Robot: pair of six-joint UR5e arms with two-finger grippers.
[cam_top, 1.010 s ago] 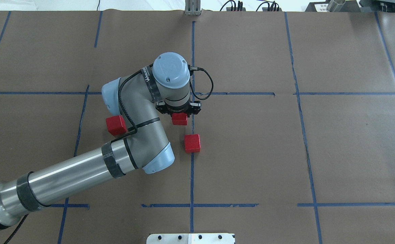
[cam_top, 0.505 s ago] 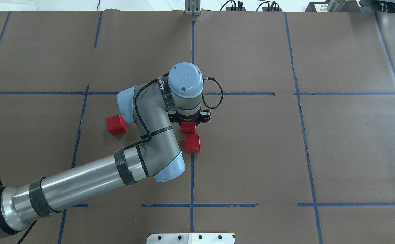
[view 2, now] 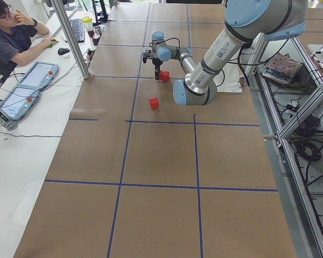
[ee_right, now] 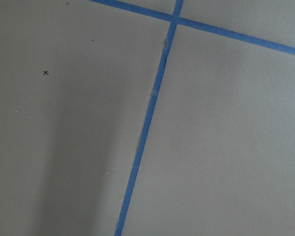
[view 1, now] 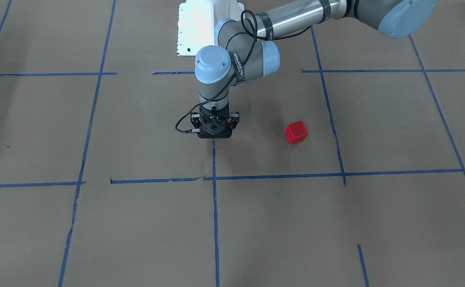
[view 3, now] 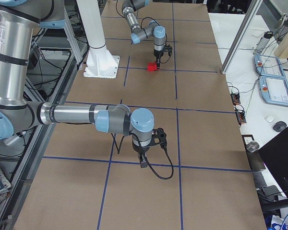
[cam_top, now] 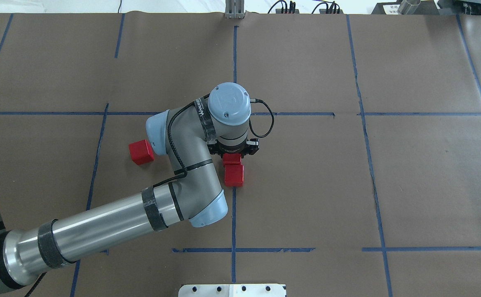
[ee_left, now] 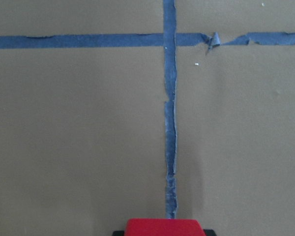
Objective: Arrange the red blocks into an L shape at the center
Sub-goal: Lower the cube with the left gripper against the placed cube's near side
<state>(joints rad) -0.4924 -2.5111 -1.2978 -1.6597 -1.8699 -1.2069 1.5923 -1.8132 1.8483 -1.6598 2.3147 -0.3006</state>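
Bright, even overhead light, sharp focus; glare streaks my left arm (cam_top: 100,225); soft shadow at 7 o'clock, right wrist view.

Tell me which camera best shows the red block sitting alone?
The exterior front-facing view: the lone block stands in the open, three faces showing. Overhead shows it too, but crowded by the left arm's elbow. Exterior left shows it small. I cannot find it in exterior right or either wrist view.
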